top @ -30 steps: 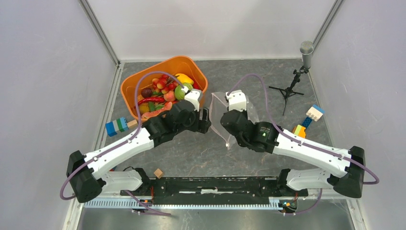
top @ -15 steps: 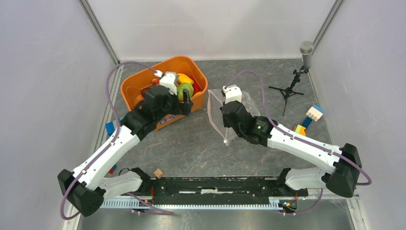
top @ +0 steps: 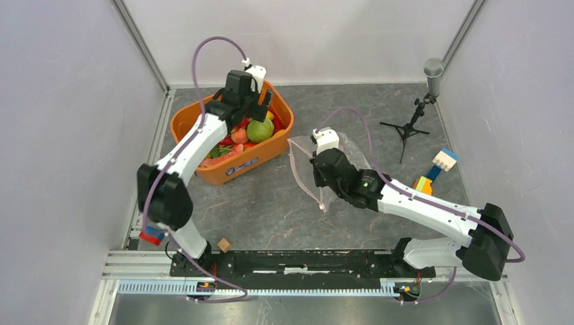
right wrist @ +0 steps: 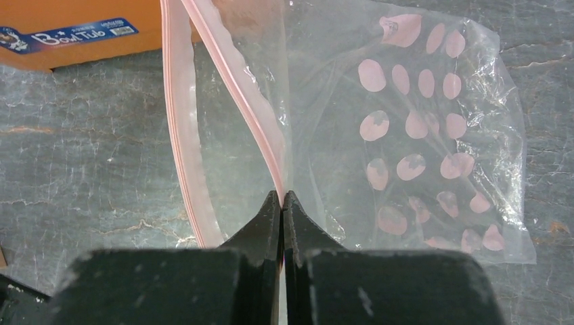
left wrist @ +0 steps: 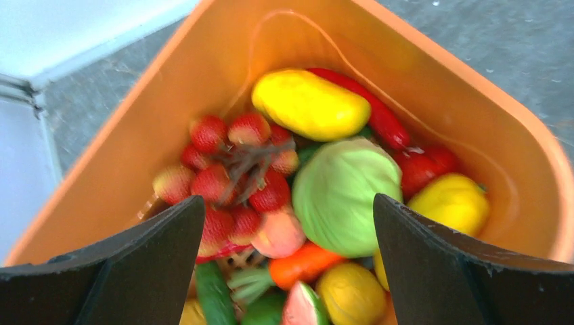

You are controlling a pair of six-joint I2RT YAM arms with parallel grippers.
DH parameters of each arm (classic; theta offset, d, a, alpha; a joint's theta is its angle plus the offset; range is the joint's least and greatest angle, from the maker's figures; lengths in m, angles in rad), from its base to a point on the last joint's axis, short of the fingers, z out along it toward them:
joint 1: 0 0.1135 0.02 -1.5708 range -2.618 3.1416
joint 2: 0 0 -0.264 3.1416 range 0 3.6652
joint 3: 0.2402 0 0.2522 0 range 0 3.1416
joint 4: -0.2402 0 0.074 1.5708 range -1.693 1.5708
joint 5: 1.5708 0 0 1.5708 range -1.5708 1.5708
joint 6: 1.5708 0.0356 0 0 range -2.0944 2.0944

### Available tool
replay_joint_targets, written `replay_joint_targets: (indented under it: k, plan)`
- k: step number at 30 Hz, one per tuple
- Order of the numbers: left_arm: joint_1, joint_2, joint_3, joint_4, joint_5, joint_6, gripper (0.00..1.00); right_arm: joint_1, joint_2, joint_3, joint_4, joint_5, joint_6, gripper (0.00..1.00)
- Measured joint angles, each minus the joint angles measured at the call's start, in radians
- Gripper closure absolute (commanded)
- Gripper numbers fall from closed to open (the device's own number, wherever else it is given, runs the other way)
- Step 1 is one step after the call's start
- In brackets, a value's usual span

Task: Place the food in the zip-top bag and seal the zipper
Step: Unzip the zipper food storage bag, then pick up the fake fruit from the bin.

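**Wide jaws over a crowded tub, and a bag held by one lip**

Inside the orange tub (top: 220, 170) the food is heaped tight. The left gripper (left wrist: 288, 220) hangs above the heap with its fingers spread wide and holding nothing. Between those fingers sit the green cabbage (left wrist: 345, 196) and a bunch of red berries (left wrist: 233, 169), touching each other, with a yellow piece (left wrist: 310, 105) and a red chilli (left wrist: 386, 122) toward the tub's far wall. I'd worry about the grab. If the fingers come down as they are, they could catch two pieces at once, or the round, smooth cabbage could squirt out sideways.

Just right of the tub the zip-top bag (right wrist: 406, 135) hangs slack over the table, with no food in it that I can see. The right gripper (right wrist: 282, 203) has its fingers pressed together on the zipper (right wrist: 250, 122), pinching only one lip. The other pink lip hangs apart on the tub side, so the mouth gapes loosely. The film is floppy. A piece dropped in from the tub side might push the mouth shut, miss it and roll across the table, or tug the strip out of that thin pinch.
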Motion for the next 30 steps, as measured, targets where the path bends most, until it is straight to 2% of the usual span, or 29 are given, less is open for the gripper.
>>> replay_joint_targets:
  k: [4, 8, 11, 15, 20, 24, 25, 27, 28, 30]
  plan:
    - [0.017, 0.189, 0.19, -0.064, -0.03, 0.126, 0.0, 0.0, -0.006, -0.011, 0.009, -0.015, 0.0, 0.98]
    - [0.041, 0.304, 0.279, -0.119, -0.048, 0.208, 0.02, 0.0, -0.007, -0.016, 0.021, -0.026, -0.001, 0.97]
    - [0.053, 0.354, 0.294, -0.148, -0.063, 0.235, 0.16, 0.0, -0.007, -0.016, 0.025, -0.033, -0.002, 0.97]
    - [0.06, 0.392, 0.296, -0.184, -0.091, 0.246, 0.21, 0.0, -0.007, -0.016, 0.034, -0.036, -0.005, 0.97]
    - [0.06, 0.396, 0.296, -0.185, -0.116, 0.25, 0.44, 0.0, -0.011, -0.022, 0.035, -0.036, -0.005, 0.97]
    - [0.06, 0.396, 0.295, -0.179, -0.132, 0.249, 0.46, 0.0, -0.034, -0.037, 0.034, -0.035, -0.004, 0.97]
    - [0.06, 0.396, 0.291, -0.172, -0.133, 0.249, 0.49, 0.0, -0.041, -0.039, 0.03, -0.035, -0.003, 0.97]
    - [0.06, 0.396, 0.28, -0.157, -0.134, 0.249, 0.62, 0.0, -0.053, -0.039, 0.03, -0.035, -0.002, 0.97]
    - [0.06, 0.396, 0.27, -0.148, -0.133, 0.249, 0.64, 0.0, -0.059, -0.039, 0.029, -0.035, -0.001, 0.97]
    - [0.06, 0.396, 0.257, -0.136, -0.133, 0.248, 0.61, 0.0, -0.069, -0.039, 0.03, -0.035, 0.0, 0.97]
